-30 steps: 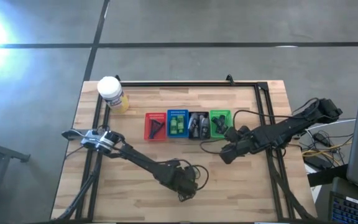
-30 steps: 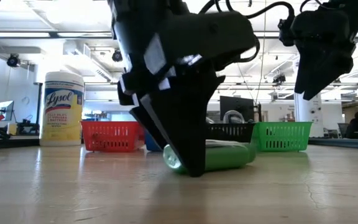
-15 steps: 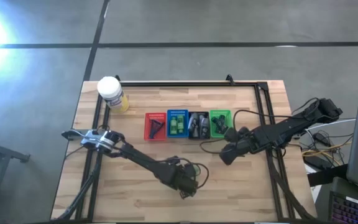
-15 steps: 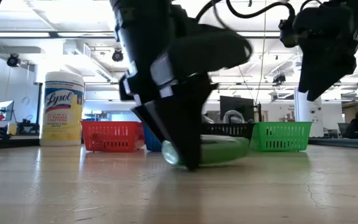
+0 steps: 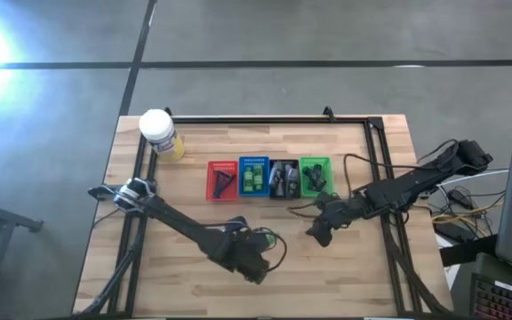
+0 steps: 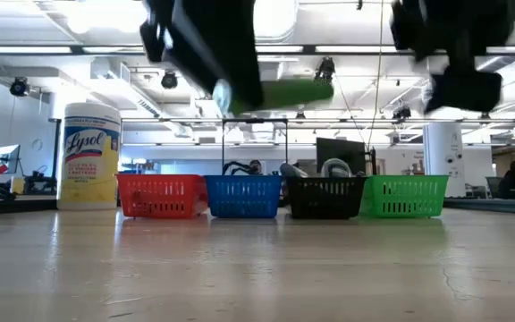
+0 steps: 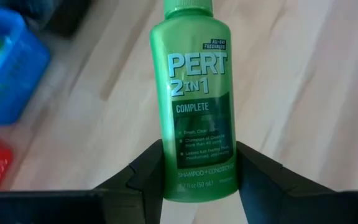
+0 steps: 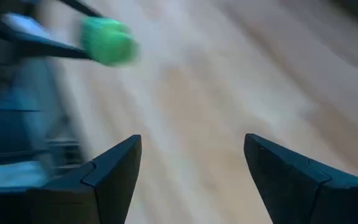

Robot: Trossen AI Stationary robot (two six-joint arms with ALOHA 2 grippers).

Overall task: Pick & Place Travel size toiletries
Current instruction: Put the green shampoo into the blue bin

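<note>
A small green shampoo bottle (image 7: 197, 106), one of the travel size toiletries, hangs high above the table (image 6: 275, 93) with my left gripper (image 7: 199, 155) shut on it. That gripper is over the near middle of the table (image 5: 254, 265). My right gripper (image 8: 191, 162) stands open with nothing between its fingers, to the right of the left one (image 5: 314, 233) and raised (image 6: 459, 63). Its wrist view shows the bottle's cap (image 8: 107, 40) ahead. More toiletries lie in the four baskets. My left gripper pinches the bottle's base end (image 7: 197, 177) between its two fingers (image 7: 151, 171), one on each side. The bottle's body and cap (image 7: 188, 9) stick out ahead of the fingers. The bottle is lifted clear of the table and looks about level in the low view.
A row of red (image 5: 223, 181), blue (image 5: 253, 176), black (image 5: 283, 178) and green (image 5: 315, 174) baskets stands at the table's middle. A white-capped yellow wipes jar (image 5: 160, 133) stands at the far left corner. Bare wood lies around both grippers.
My left gripper has gone up with the green bottle, which lay on the table a second ago and now hangs clear, well above the baskets' rims. My right gripper has tipped and its tip has shifted a little toward the table's near edge.
</note>
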